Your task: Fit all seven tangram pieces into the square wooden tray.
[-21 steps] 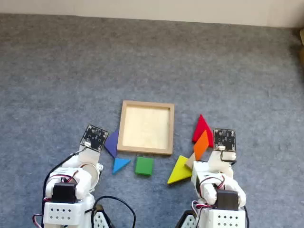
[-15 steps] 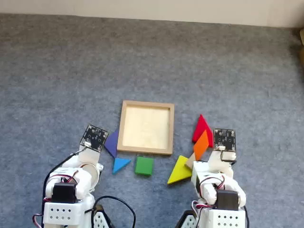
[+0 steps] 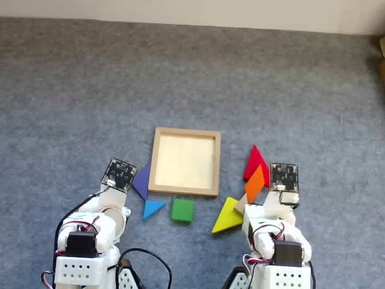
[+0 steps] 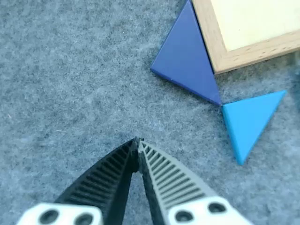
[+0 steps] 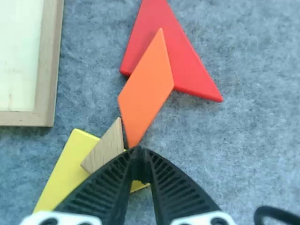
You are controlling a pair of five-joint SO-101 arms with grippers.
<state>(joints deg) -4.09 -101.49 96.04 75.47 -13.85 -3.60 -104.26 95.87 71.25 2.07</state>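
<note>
Square wooden tray point(image 3: 184, 161) sits mid-surface point(image 3: 72, 90), with all seven pieces outside it. On the left arm's side, the dark blue triangle point(image 3: 142, 179) touches its frame, with the light blue triangle point(image 3: 152, 208) and green square point(image 3: 182, 210) nearby. On the right arm's side lie the red triangle point(image 3: 255, 161), orange parallelogram point(image 3: 255, 182), yellow triangle point(image 3: 228, 217) and tan triangle point(image 3: 242, 203), the last partly hidden by the arm. Left gripper point(image 4: 137, 143) and right gripper point(image 5: 137, 154) are closed and empty.

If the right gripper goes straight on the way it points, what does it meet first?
Probably the orange parallelogram, its tip just ahead of the right gripper; the red triangle lies beyond. Its height above them is unclear.
</note>
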